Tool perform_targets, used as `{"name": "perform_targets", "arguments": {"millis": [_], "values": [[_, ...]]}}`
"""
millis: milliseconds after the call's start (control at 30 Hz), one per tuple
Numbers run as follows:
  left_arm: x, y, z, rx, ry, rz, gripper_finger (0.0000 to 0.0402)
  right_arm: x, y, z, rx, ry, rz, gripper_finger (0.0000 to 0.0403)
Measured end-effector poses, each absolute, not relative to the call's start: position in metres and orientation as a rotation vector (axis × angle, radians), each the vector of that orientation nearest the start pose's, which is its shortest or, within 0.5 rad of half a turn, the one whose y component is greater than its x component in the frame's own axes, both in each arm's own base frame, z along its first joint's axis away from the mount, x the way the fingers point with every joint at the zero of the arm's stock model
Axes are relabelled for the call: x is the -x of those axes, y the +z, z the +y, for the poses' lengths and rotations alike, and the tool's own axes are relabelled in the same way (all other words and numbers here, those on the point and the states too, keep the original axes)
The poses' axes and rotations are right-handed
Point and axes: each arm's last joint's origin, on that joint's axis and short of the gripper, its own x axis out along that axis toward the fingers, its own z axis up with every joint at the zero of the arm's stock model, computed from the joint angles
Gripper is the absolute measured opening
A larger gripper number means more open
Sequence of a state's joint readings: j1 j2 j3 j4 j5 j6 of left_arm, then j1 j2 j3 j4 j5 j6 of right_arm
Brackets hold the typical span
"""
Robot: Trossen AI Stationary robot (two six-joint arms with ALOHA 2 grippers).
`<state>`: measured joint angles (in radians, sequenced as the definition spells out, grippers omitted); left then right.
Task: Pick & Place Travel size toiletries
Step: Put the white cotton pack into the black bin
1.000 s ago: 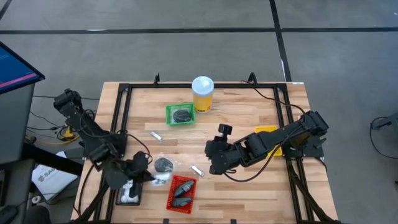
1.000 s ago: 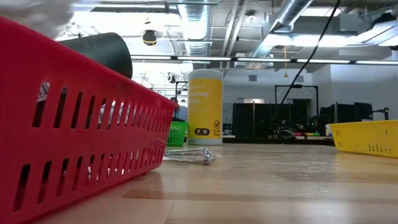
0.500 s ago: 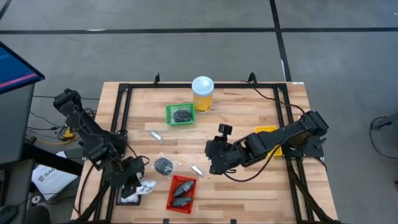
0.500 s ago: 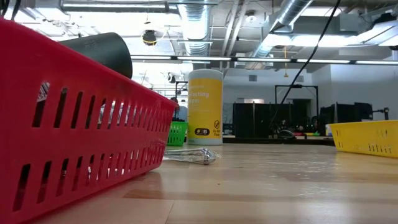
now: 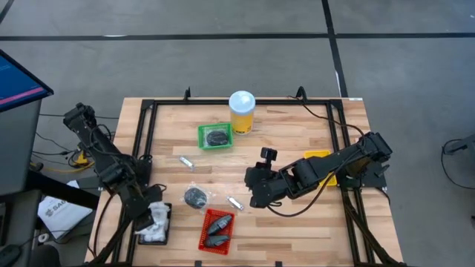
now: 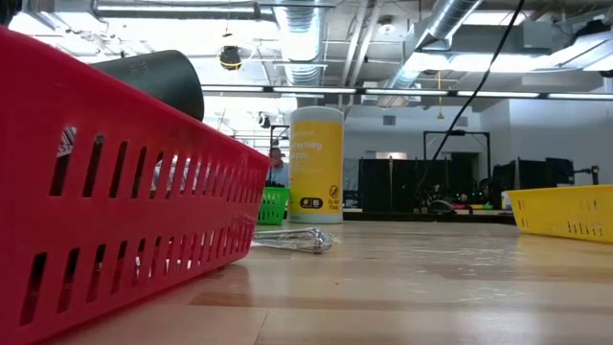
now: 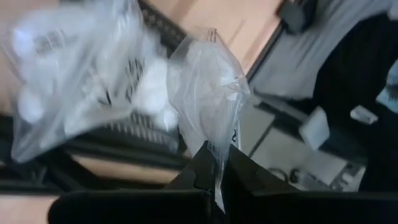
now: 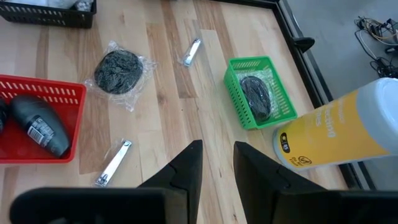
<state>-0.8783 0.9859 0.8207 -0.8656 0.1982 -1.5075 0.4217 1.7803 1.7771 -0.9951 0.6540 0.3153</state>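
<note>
Left gripper (image 5: 152,219) pinched shut on clear crinkly sachet (image 7: 208,93), hanging over black tray (image 5: 154,236) at table's near-left corner. Right gripper (image 8: 214,163) hovering mid-table, jaws narrowly parted, holding nothing. Dark puck (image 8: 116,72) and silvery tubes (image 8: 113,163) lying loose beside red tray (image 8: 38,127).

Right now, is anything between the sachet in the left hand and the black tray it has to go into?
Nothing visible. The left hand is shut on the clear sachet and holds it right above the black tray, where other white sachets already lie.
</note>
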Motion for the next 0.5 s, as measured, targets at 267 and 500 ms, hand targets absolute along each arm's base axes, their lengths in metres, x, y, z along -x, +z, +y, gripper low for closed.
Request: {"name": "perform_targets", "arguments": {"millis": [267,500], "values": [[-0.109,0.255,-0.142,0.871,0.001,1.513,0.0001,-0.344,0.345,0.135,0.217,-0.343,0.807,0.0082],[-0.114,0.242,-0.153,0.851,0.012,1.674,0.0001,-0.344,0.344,0.134,0.218,-0.345,0.811,0.0082]]}}
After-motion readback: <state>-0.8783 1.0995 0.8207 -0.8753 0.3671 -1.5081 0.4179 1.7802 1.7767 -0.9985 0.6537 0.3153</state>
